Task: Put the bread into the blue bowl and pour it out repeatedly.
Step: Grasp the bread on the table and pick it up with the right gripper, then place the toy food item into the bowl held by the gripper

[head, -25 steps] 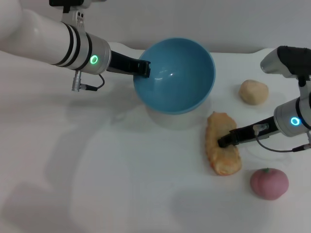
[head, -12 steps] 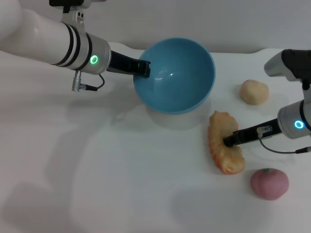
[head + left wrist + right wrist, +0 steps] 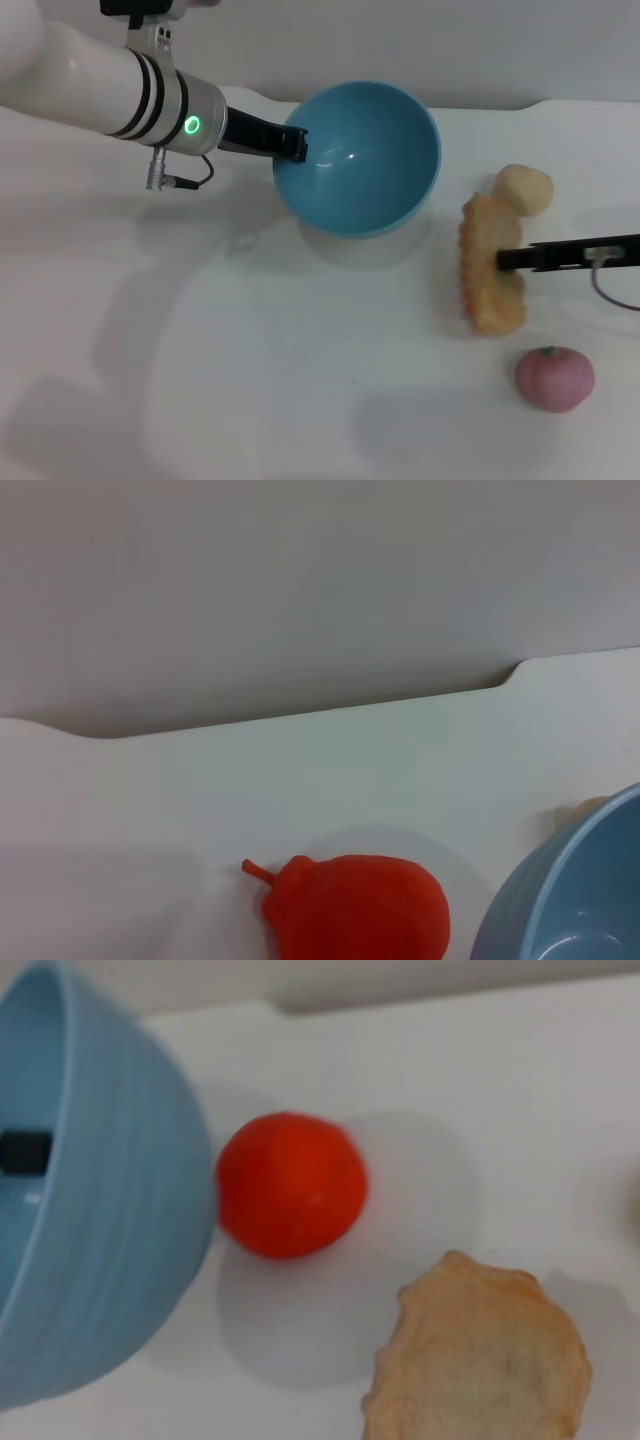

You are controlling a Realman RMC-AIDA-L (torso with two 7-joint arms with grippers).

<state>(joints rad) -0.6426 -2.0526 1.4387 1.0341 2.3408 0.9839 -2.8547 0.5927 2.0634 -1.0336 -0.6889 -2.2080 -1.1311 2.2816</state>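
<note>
1. The white desk (image 3: 250, 380) carried everything
2. A small round beige ball (image 3: 527, 187) sat near the desk's right side
3. A pink tomato-like object (image 3: 554, 377) lay well in front of the ball, nearer the robot
4. In the wrist views a red tomato-like object (image 3: 290, 1185), with a short stem (image 3: 258, 870), rested on the desk

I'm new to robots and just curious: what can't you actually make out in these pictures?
- Red tomato-like object: hidden behind the blue bowl in the head view.
- Bread: cut off by the edge in the right wrist view.
- Right gripper: arm runs off the head view's edge; its jaws show in neither wrist view.
- Left gripper: grips the bowl's rim.
</note>
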